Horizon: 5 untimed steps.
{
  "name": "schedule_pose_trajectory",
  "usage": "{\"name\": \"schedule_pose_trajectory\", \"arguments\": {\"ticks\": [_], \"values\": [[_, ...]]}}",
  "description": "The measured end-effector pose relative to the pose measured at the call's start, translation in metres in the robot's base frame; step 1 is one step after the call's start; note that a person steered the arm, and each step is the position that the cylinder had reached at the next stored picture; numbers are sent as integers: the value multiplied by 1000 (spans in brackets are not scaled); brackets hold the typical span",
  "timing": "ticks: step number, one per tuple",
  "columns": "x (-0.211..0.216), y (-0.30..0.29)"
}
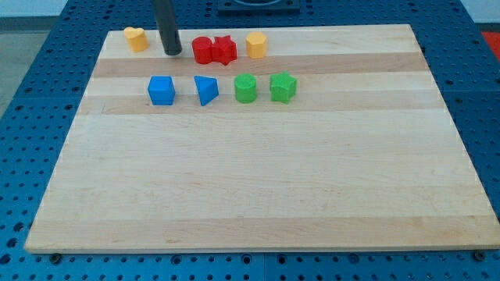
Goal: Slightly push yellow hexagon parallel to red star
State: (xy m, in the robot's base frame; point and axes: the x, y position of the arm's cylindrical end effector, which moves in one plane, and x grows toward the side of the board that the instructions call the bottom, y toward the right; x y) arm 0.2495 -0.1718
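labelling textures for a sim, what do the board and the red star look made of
The board looks like pale wood, matte: long grain bands run across it. The red star looks like moulded or printed plastic, solid colour with a slight sheen; which one cannot be told.

Small yellow plastic hexagon block (pixel 256 44) standing flat on the far part of the pale wooden counter (pixel 258 187), right of centre in the far row. Small red plastic star block (pixel 225 50) just to its left, a narrow strip of wood between the two. Star's points partly blurred, its left side touching a neighbouring block. Both upright, untilted, roughly level with each other.
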Motion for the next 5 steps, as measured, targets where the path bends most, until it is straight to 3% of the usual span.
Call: {"name": "schedule_pose_trajectory", "arguments": {"ticks": [1, 2, 4, 5], "values": [[-24, 2], [-48, 60], [-55, 170], [-43, 172]]}}
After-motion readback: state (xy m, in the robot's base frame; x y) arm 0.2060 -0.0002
